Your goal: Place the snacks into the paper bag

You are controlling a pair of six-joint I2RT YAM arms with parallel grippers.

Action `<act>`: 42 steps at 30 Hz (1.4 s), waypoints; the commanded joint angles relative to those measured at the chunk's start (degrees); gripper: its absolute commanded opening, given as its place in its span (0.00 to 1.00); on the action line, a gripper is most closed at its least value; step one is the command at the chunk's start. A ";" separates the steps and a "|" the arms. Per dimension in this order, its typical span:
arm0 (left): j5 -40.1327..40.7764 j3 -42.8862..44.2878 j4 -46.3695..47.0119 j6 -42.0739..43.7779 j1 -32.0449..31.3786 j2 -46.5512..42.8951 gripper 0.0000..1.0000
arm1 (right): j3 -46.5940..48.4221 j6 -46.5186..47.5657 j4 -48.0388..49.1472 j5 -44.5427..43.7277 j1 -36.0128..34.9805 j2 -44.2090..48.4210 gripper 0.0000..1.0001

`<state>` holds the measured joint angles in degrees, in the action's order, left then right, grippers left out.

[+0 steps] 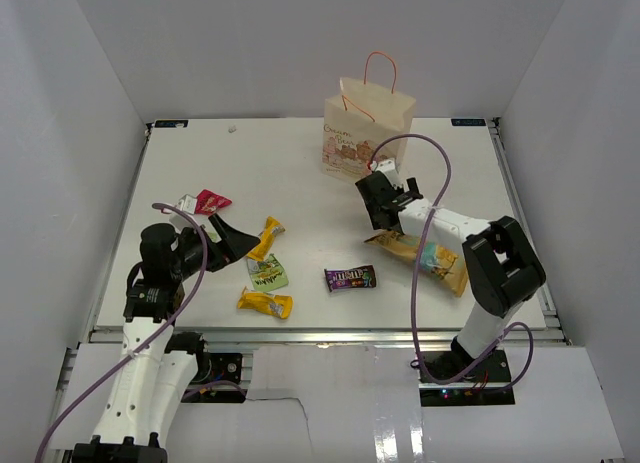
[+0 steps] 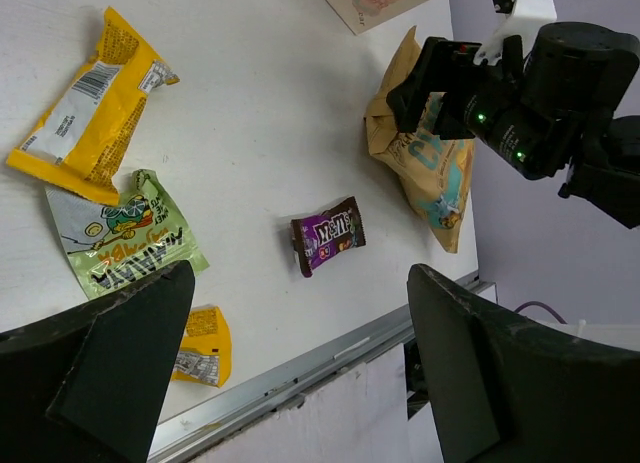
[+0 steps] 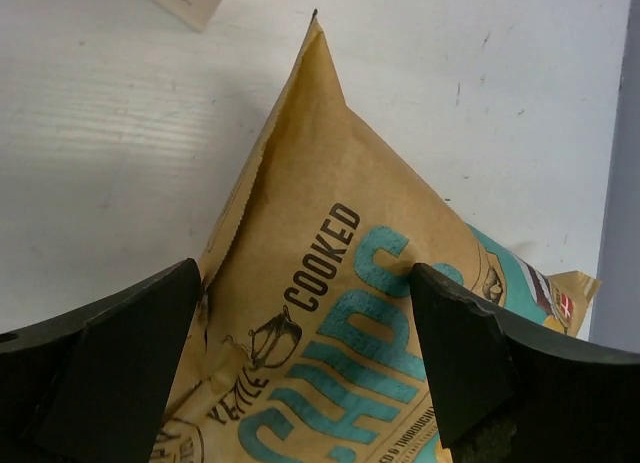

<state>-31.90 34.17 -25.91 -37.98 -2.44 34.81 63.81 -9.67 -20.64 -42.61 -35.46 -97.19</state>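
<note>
At the far left of the white table lies a red-pink packet, its left end mixed up with a small white piece too small to make out from the top view. Just right of it the left gripper hangs high over the table with its jaws spread wide and nothing between them. Its tips point at the upper yellow bar; they do not touch it. Below that bar the green packet lies flat, and the lower yellow bar sits near the table's front edge; in the left wrist view one dark finger hides part of it. The purple candy bar lies alone near the middle, apart from everything else. Farther back the paper bag stands upright by the rear edge, its printed front too small to read; both wrist views cut it down to a cream corner at the top edge. The right gripper is lowered in front of it, jaws released and wide, straddling the pointed end of the crisp bag; no finger is seen pressing on it. That bag lies flat on the table, well outside the paper bag; the right arm hides much of it from above and the wrist view cuts off its far end
</note>
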 commanded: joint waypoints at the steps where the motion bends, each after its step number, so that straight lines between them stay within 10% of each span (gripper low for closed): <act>1: 0.96 -0.25 -2.21 -0.52 -0.20 -1.23 0.98 | 1.58 -2.02 7.01 -9.50 0.04 -2.21 0.92; 13: 1.14 0.02 -3.18 0.09 -0.20 -1.76 0.98 | -1.84 3.96 17.13 -14.61 -1.36 -5.91 1.00; 26: 1.05 0.28 -3.36 1.41 -0.20 -1.58 0.98 | -11.86 12.48 26.62 -10.57 -1.36 -1.96 0.28; 29: 0.96 0.72 -3.44 1.94 -0.20 -1.41 0.98 | -13.71 14.06 26.53 -6.62 -1.28 2.69 0.08; 42: 0.44 1.25 -2.13 2.82 -0.20 0.17 0.98 | -9.43 19.00 14.06 41.97 11.10 38.20 0.08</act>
<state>-30.89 34.17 -29.47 -35.97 -2.44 34.89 49.58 8.45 -2.92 -15.16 -27.66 -62.26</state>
